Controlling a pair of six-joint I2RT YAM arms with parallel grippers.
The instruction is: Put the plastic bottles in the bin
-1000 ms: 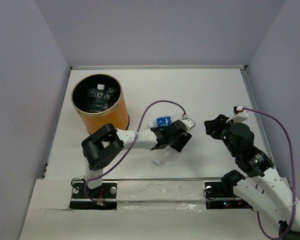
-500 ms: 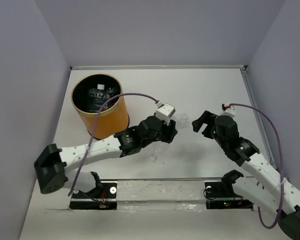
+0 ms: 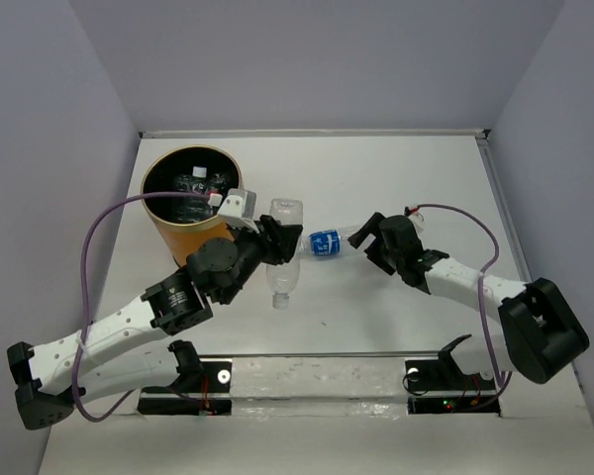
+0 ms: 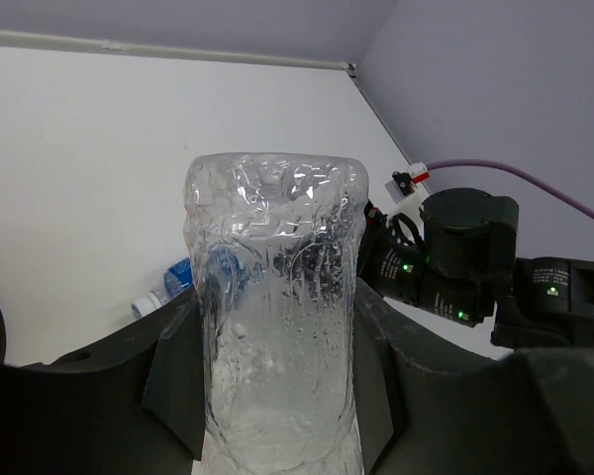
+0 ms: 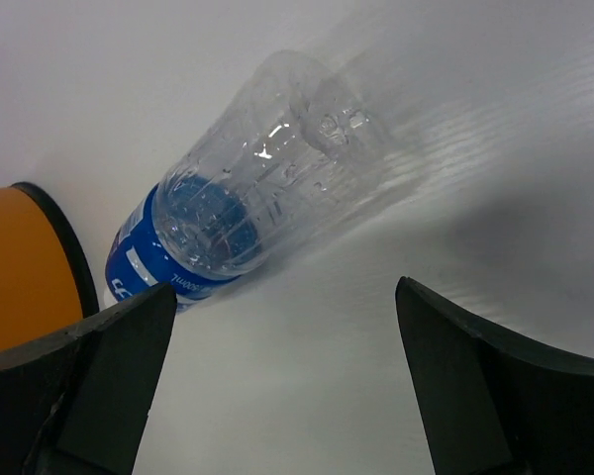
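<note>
My left gripper (image 3: pixel 274 247) is shut on a clear crinkly plastic bottle (image 3: pixel 286 214), held just right of the bin (image 3: pixel 233 223); in the left wrist view this bottle (image 4: pixel 277 297) stands between both fingers. The bin is an orange-yellow cylinder with a black inside, and bottles (image 3: pixel 196 188) lie in it. A blue-labelled bottle (image 3: pixel 326 243) lies on the table between the two grippers. My right gripper (image 3: pixel 368 239) is open right beside its clear base end. In the right wrist view the blue-labelled bottle (image 5: pixel 247 208) lies just ahead of the spread right gripper (image 5: pixel 287 396), outside the jaws.
White table with a raised edge (image 3: pixel 317 132) at the back and purple walls on three sides. The left arm's purple cable (image 3: pixel 129 203) arcs over the bin's front. The bin's orange side (image 5: pixel 15 267) shows at the left of the right wrist view.
The left arm has carried its bottle left, up beside the bin. The right arm has reached left to the blue-labelled bottle and its jaws have opened wide.
</note>
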